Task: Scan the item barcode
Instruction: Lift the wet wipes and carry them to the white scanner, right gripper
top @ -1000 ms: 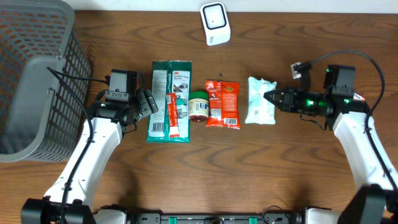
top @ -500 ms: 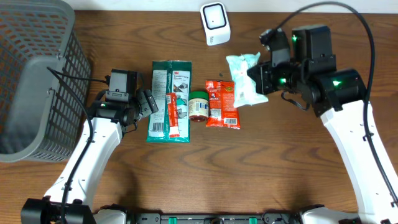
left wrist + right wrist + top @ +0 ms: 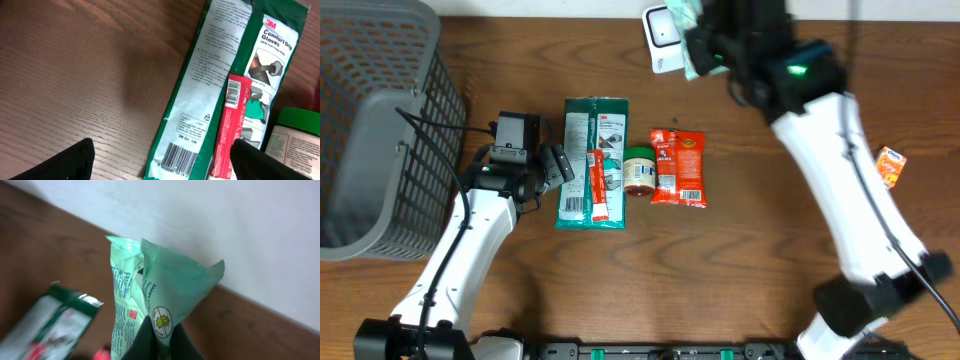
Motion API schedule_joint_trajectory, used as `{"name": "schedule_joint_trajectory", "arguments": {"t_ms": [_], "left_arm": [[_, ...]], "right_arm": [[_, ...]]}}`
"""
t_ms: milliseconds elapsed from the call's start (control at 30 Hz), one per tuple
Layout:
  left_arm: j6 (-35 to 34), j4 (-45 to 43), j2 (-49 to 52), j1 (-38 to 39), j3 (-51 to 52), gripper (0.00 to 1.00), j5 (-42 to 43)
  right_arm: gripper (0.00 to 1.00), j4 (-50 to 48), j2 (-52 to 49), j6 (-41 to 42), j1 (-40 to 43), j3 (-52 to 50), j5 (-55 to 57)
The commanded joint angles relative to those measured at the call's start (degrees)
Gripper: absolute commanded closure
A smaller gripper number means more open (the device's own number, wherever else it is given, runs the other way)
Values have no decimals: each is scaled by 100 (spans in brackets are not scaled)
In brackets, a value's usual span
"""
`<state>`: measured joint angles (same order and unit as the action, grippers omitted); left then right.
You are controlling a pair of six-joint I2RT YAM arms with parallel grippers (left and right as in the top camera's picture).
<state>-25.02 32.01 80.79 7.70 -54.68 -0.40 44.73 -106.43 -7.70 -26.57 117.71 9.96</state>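
High over the table's back edge, my right gripper [image 3: 159, 339] is shut on the lower end of a mint-green wipes pack [image 3: 156, 292]. In the overhead view the wipes pack [image 3: 691, 18] hangs right beside the white barcode scanner [image 3: 661, 42], partly covering its right side. No barcode shows on the pack's visible faces. My left gripper [image 3: 556, 163] rests low and open next to the left edge of a green gloves pack [image 3: 591, 150], nothing between its fingers [image 3: 70, 162]. That gloves pack [image 3: 220, 85] shows a barcode at its near end.
A red stick sachet [image 3: 597, 186] lies on the gloves pack. A green-lidded jar [image 3: 639, 170] and a red snack pack [image 3: 678, 167] lie to its right. A small orange packet [image 3: 890, 165] sits at the right. A grey basket [image 3: 380, 120] fills the left.
My right arm lifted the wipes pack off the table beside the snack pack and carried it up and left to the scanner. The orange packet came into view. The left arm stayed still.
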Motion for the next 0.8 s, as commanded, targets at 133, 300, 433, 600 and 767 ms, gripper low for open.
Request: {"name": "schedule_joint_trajectory", "arguments": {"t_ms": [133,300,433,600,767], "left_arm": [[57,13,-31,-20,-96,13,-114],[57,13,-31,-20,-96,13,-114],[57,13,-31,-20,-96,13,-114],[57,13,-31,-20,-96,13,-114],[57,13,-31,-20,-96,13,-114]], "right_arm": [[99,-1543,-1187,-1779,-409,109,1897],[99,-2752,-1930,-2616,-531,109,2490],[99,-3912,-2524,-3344,-535,111,2811],[99,-5486,-3209,-4166,-535,109,2822],[99,-7001,-3779,-5117,-540,109,2879]]}}
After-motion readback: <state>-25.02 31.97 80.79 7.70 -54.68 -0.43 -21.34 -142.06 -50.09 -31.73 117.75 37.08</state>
